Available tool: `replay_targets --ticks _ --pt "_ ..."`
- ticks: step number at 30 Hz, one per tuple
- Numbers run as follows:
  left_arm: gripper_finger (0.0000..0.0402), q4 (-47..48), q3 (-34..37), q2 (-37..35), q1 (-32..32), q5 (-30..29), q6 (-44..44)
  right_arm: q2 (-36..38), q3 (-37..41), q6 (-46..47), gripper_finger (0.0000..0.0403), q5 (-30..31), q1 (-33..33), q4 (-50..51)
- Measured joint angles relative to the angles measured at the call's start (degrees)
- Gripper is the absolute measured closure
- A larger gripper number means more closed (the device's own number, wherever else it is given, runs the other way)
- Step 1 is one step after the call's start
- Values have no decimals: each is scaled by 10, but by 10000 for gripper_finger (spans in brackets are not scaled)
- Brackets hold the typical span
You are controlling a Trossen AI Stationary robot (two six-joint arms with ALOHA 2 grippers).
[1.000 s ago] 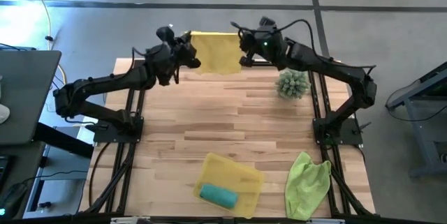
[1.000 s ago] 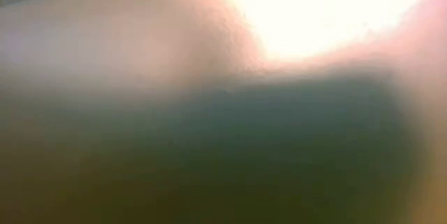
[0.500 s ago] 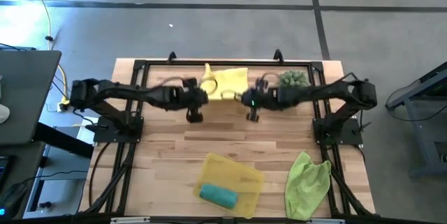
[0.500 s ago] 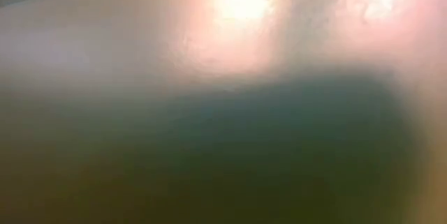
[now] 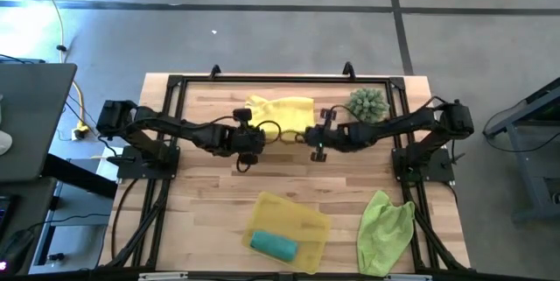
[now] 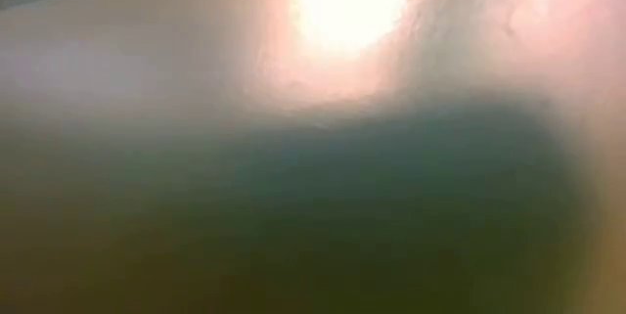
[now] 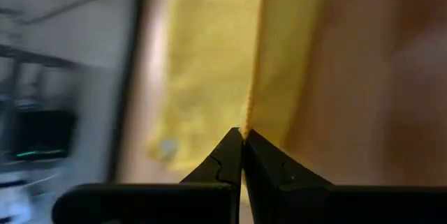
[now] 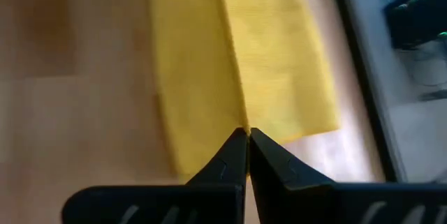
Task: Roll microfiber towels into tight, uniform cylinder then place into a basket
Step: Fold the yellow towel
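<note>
gripping the yellow towel [image 5: 282, 110] edge, the left gripper [image 7: 242, 135] and right gripper [image 8: 247, 133] are clenching; both have come lower since before, laying it down.

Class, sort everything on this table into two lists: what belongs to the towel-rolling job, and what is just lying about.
Belongs to the job:
yellow towel, pinched by left gripper and right gripper
teal towel, rolled, in the basket
lime green towel

Lying about:
spiky green plant

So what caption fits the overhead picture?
Both pincers, left and right, pinch the yellow towel above the table.
</note>
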State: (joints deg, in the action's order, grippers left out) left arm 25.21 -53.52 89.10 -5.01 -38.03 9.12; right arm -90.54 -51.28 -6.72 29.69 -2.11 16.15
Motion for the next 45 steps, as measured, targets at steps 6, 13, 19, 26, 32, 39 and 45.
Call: replay_targets --ticks 6,13,19,26,32,39,45 --pt "401 -3 -16 0 -88 -35 91 0 -2 -122 403 -5 -102 -82" --pt "401 -24 -103 0 -233 27 176 3 -71 -215 403 -31 -210 -109" --pt "401 -39 -208 0 -302 18 276 3 -196 -308 403 -19 -256 -72" --pt "401 -40 -287 -1 -322 33 259 3 -284 -272 403 -28 -292 -4" --pt "401 170 -285 9 -272 120 145 3 -211 -245 403 -34 -236 40" --pt "401 193 -187 16 -175 161 39 3 -62 -127 403 -69 -142 30" --pt "401 133 -102 16 -95 220 -36 3 6 -52 403 -74 -47 15"
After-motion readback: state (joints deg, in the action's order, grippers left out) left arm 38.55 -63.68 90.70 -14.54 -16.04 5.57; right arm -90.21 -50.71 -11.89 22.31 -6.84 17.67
